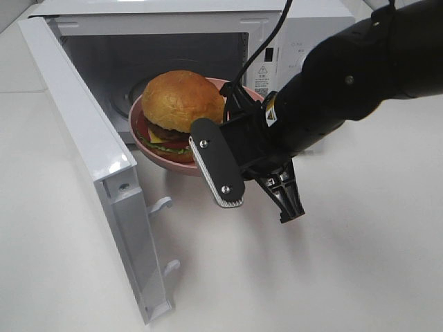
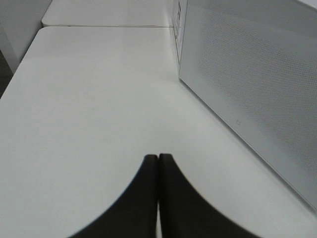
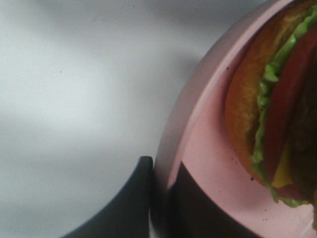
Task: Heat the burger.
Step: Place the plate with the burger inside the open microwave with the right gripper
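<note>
The burger [image 1: 181, 97], with a golden domed bun over lettuce, cheese, tomato and patty, rides on a round pink plate [image 1: 166, 163]. The plate hangs slightly tilted in the mouth of the open white microwave [image 1: 291, 41], partly inside the cavity. My right gripper [image 1: 233, 101] is shut on the plate's right rim. In the right wrist view its fingers [image 3: 133, 198] straddle the plate's rim [image 3: 188, 124], with the burger [image 3: 277, 114] close beside them. My left gripper [image 2: 158, 163] is shut on nothing, low over the white table [image 2: 99, 99].
The microwave door [image 1: 90, 152] stands swung wide open to the left, its latch hooks pointing out over the table [image 1: 311, 277]. A perforated white microwave panel [image 2: 247, 74] stands close beside my left gripper. The right arm's black body spans the right side of the scene.
</note>
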Motion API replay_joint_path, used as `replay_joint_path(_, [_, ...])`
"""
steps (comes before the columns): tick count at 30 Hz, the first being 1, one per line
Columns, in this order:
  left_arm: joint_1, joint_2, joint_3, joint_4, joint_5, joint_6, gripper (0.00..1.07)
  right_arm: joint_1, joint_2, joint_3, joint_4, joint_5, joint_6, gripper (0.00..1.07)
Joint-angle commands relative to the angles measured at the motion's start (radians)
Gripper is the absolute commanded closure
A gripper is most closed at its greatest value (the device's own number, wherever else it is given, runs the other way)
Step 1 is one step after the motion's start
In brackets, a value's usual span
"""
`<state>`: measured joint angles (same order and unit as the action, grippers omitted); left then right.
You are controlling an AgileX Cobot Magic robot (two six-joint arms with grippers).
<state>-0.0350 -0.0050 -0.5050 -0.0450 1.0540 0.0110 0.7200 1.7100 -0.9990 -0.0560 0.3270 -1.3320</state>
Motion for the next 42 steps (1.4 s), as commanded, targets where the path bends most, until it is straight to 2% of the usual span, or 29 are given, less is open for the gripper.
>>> replay_joint_path(1, [0.001, -0.020, 0.001, -0.003, -0.014, 0.000, 1.06, -0.013, 0.028, -0.085, 0.073, -0.026, -0.058, 1.07])
replay_joint_path(7, [0.001, -0.020, 0.001, -0.003, -0.014, 0.001, 1.06, -0.013, 0.068, -0.155, 0.076, -0.009, -0.057, 1.07])
replay_joint_path(9, [0.001, -0.020, 0.001, -0.003, -0.014, 0.001, 1.06, -0.013, 0.124, -0.226, 0.076, 0.006, -0.038, 1.07])
replay_joint_path(18, [0.001, -0.020, 0.001, -0.003, -0.014, 0.001, 1.06, -0.013, 0.237, -0.381, 0.076, 0.085, 0.025, 1.07])
replay_joint_path(29, [0.001, -0.020, 0.001, -0.003, -0.014, 0.001, 1.06, -0.013, 0.396, -0.620, 0.065, 0.164, 0.268, 1.07])
replay_joint_path(30, [0.001, -0.020, 0.001, -0.003, -0.014, 0.001, 1.06, -0.013, 0.427, -0.670, 0.041, 0.186, 0.323, 1.07])
replay_joint_path(35, [0.001, -0.020, 0.001, -0.003, -0.014, 0.001, 1.06, -0.013, 0.495, -0.758, -0.022, 0.232, 0.448, 1.07])
replay_joint_path(42, [0.001, -0.020, 0.001, -0.003, -0.014, 0.001, 1.06, -0.013, 0.543, -0.827, -0.076, 0.266, 0.537, 1.07])
